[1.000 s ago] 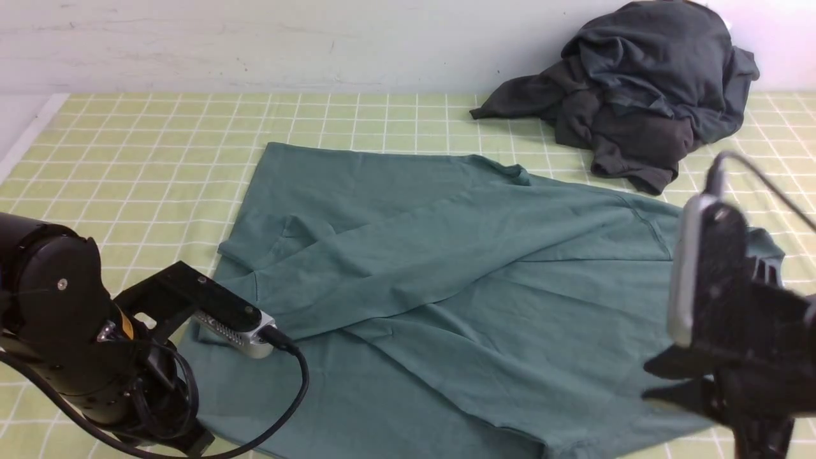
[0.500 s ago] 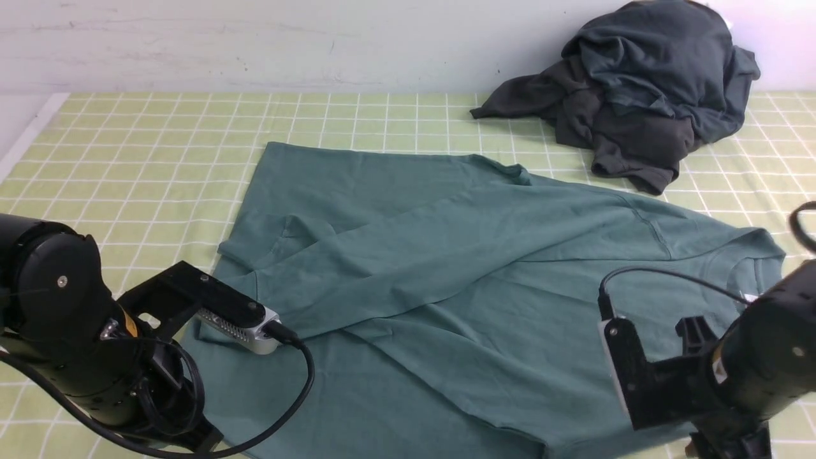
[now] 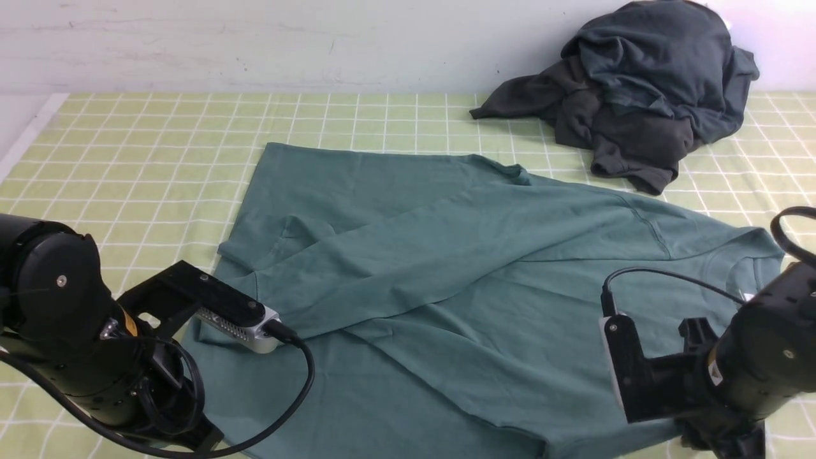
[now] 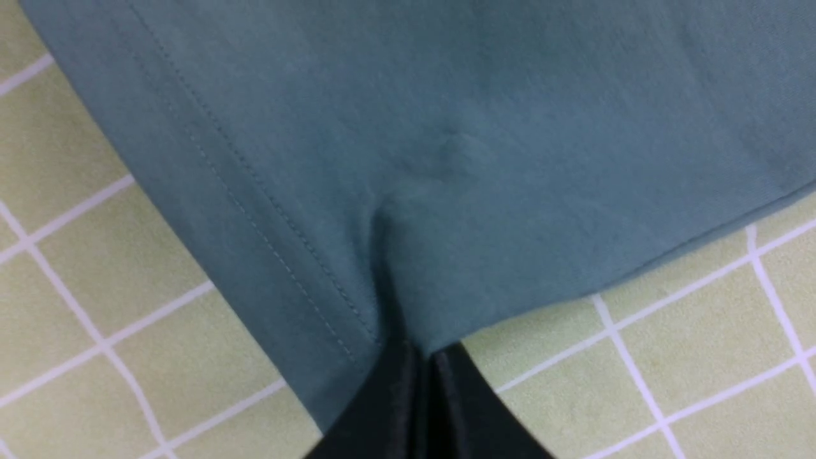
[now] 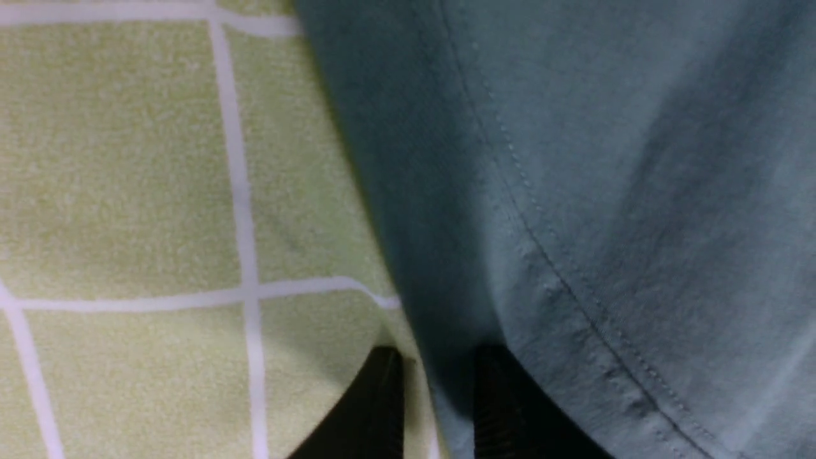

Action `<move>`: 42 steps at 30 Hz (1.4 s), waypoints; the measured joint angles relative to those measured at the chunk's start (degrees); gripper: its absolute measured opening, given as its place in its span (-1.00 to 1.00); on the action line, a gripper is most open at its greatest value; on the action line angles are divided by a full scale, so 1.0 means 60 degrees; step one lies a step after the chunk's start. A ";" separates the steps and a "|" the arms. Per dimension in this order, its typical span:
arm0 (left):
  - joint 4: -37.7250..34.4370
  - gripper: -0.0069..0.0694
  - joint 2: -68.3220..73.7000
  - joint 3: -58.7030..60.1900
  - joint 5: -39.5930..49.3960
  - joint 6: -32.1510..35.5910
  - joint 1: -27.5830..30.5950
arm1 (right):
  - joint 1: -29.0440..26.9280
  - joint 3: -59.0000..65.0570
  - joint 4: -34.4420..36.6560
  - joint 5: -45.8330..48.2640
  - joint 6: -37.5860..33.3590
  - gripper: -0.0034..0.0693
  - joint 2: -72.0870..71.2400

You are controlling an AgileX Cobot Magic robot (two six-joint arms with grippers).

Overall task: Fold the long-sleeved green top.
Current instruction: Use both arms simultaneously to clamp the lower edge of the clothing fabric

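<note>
Wrist views: left gripper [image 4: 421,357] jaws pressed together, pinching hem corner of green long-sleeved top [image 4: 484,127]; right gripper [image 5: 440,401] jaws part-spread, straddling hem edge at near-right corner. Top lies spread on checked cloth [image 3: 159,127], w/ dark garments [image 3: 637,83] piled far right.

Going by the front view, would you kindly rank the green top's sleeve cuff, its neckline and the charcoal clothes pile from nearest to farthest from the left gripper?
1. The sleeve cuff: on the left, just beyond the left gripper.
2. The neckline: far across on the right.
3. The charcoal clothes pile: back right, against the wall.
</note>
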 joint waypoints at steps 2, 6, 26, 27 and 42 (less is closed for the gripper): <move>-0.0032 -0.82 0.0000 0.0000 0.0000 0.0000 0.0000 | 0.0000 0.0000 0.0000 -0.0053 0.0083 -0.49 -0.0155; -0.0116 -0.82 0.0000 0.0000 -0.0084 0.0000 0.0000 | 0.0000 0.0000 -0.0101 -0.0147 0.0355 -0.39 -0.0423; -0.0590 -0.82 0.0000 0.0000 -0.0272 0.0009 0.0000 | -0.0800 0.0000 -0.0547 -0.0301 0.0386 -0.22 -0.0147; -0.0625 -0.82 0.0000 0.0000 -0.0272 0.0009 0.0000 | -0.0820 0.0000 -0.0575 -0.0425 0.0386 -0.22 -0.0040; -0.0644 -0.82 0.0000 0.0000 -0.0274 0.0009 0.0000 | -0.0830 0.0001 -0.0417 -0.0477 0.0597 -0.82 -0.0342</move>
